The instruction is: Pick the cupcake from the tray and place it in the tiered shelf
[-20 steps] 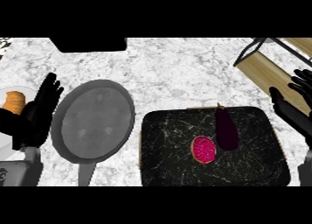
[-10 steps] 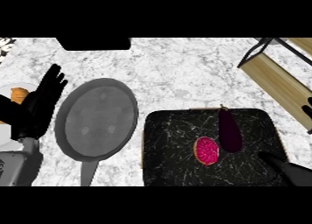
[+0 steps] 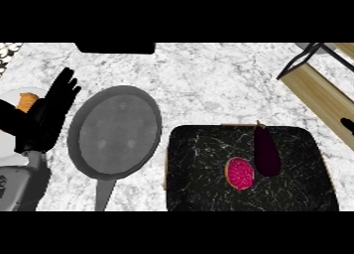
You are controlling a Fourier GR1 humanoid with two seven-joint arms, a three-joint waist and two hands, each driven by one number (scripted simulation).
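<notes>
The pink cupcake [image 3: 239,173] lies on the dark speckled tray [image 3: 201,188], near the tray's middle. A dark purple eggplant [image 3: 265,151] lies just right of it, touching or nearly so. The wooden tiered shelf [image 3: 320,93] slants across the upper right corner. My left hand [image 3: 44,116] stands open at the left edge, fingers up, resting beside the pan. Of my right hand only a small black tip [image 3: 348,127] shows at the right edge, in front of the shelf's lower board.
A grey frying pan [image 3: 115,131] lies left of the tray, handle toward me. A white plate [image 3: 2,144] with an orange item [image 3: 26,101] sits behind my left hand. A black object [image 3: 115,47] is at the counter's far edge.
My right hand has slid out toward the right edge, leaving only a tip in view. The left hand, cupcake and eggplant stay where they were.
</notes>
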